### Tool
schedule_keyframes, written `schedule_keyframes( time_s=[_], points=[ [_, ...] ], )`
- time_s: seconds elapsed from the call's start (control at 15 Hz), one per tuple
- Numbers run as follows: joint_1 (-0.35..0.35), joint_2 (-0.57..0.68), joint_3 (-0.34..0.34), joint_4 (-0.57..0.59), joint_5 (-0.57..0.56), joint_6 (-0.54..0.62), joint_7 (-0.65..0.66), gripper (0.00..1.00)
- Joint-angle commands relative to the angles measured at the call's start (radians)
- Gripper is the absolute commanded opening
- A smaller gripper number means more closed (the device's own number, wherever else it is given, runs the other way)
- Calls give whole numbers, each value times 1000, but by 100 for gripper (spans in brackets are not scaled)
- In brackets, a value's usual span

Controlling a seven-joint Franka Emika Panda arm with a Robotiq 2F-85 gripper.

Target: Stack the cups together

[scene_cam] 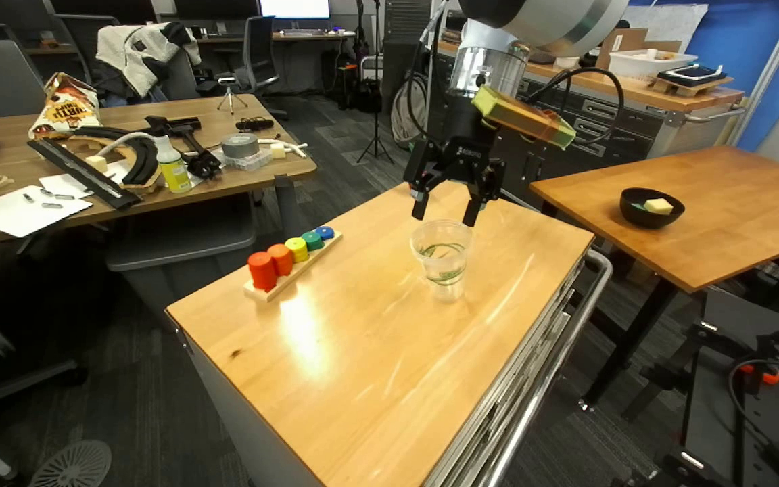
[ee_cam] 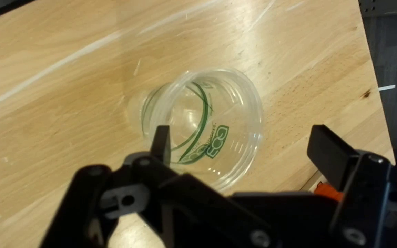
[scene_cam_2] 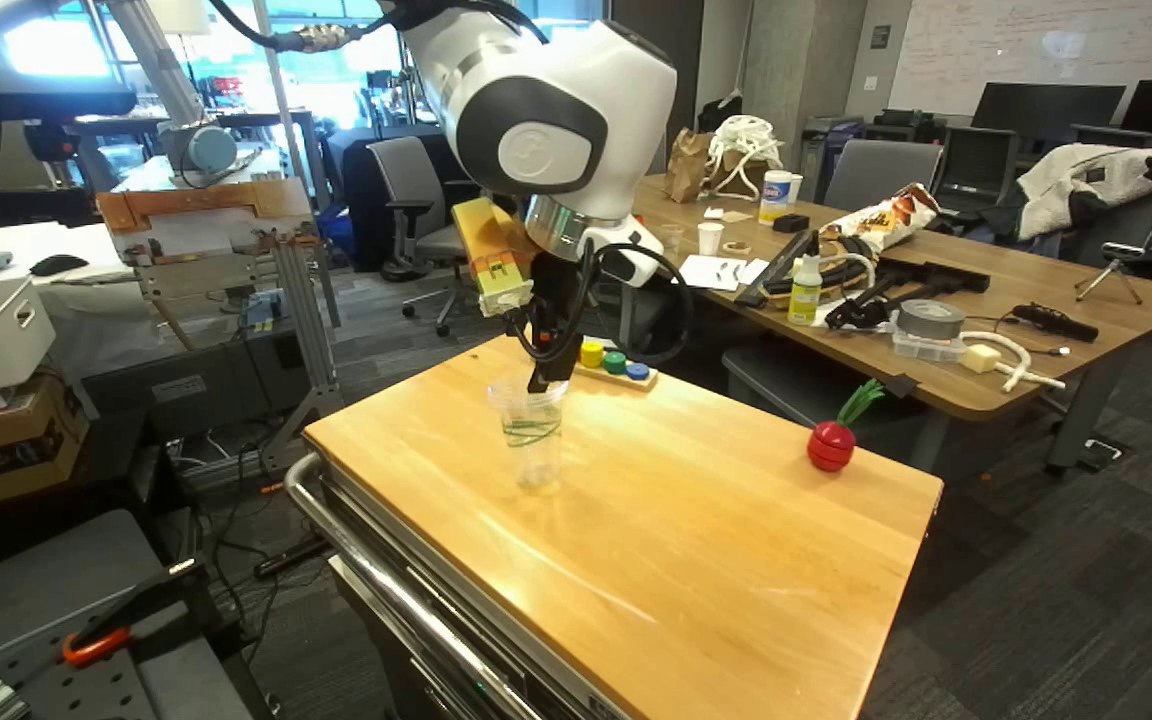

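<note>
Okay, hand [scene_cam: 445, 211] hovered by the rim of a clear plastic cup [scene_cam: 442, 265]

So the hand was unclenched, fingers [ee_cam: 329, 156] spread wide apart. One of them overlapped the cup in the wrist view, couldn't tell if it touched. Cup stood upright on the wooden surface [scene_cam: 369, 352], green printing on it. Its rim looked doubled, but I couldn't tell if more were nested inside. A row of colored toy cylinders [scene_cam: 282, 259] sat apart from it, and so did a red toy radish [scene_cam_2: 831, 447].
</note>
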Motion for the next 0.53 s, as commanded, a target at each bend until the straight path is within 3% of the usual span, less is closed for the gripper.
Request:
schedule_keyframes(
  time_s=[0.0,0.47],
  points=[
    [-12,-37,3,-43,2,31,-7,100],
    [-36,-40,-5,-57,10,48,-7,100]
  ],
)
